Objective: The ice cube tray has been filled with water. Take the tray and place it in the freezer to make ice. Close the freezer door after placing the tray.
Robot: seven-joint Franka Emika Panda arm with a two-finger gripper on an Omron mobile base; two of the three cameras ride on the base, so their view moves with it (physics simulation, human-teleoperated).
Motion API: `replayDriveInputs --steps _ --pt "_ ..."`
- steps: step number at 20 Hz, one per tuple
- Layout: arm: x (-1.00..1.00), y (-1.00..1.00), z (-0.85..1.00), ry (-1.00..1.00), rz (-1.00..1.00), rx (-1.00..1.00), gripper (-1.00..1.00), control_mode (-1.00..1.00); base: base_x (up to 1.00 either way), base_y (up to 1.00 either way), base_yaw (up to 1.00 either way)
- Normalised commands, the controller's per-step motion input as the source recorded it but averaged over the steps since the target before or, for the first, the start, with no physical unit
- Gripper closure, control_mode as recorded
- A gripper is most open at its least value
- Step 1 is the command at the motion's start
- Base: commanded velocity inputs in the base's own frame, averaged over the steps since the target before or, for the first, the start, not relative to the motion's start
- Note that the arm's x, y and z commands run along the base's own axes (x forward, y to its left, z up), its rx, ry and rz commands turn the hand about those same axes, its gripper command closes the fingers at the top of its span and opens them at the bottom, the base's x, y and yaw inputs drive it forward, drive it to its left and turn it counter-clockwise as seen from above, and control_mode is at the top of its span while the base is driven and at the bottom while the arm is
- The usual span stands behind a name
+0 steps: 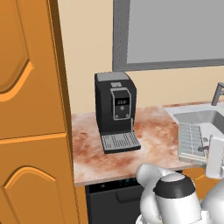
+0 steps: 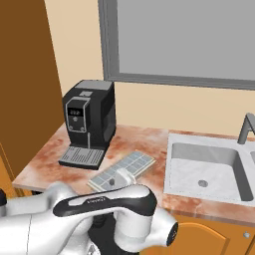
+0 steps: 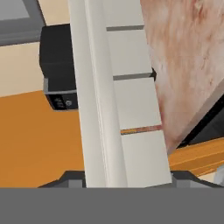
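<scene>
Pale grey ice tray [image 3: 118, 109] sits clamped edgewise between the gripper [image 3: 127, 177] fingers, lifted above the counter [image 1: 153, 131]. Keep it level, I'd say, or water spills before the freezer.

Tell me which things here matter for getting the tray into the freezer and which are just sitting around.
For the job:
- ice cube tray, by the sink
- gripper, its jaws on either side of the tray's edge

Just around:
- coffee machine
- sink
- faucet
- window
- tall orange cabinet
</scene>
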Motion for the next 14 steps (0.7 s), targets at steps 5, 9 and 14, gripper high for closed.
replayDriveInputs --steps 5,9,14 --pt "0.07 0.02 0.77 0.03 0.20 -0.11 1.00 -1.00 0.00 0.00 0.00" --pt "0.16 0.02 0.64 0.00 0.24 -0.12 1.00 -1.00 0.00 0.00 0.00" --pt "0.25 0.02 0.59 -0.03 0.27 -0.07 1.00 -1.00 0.00 0.00 0.00"
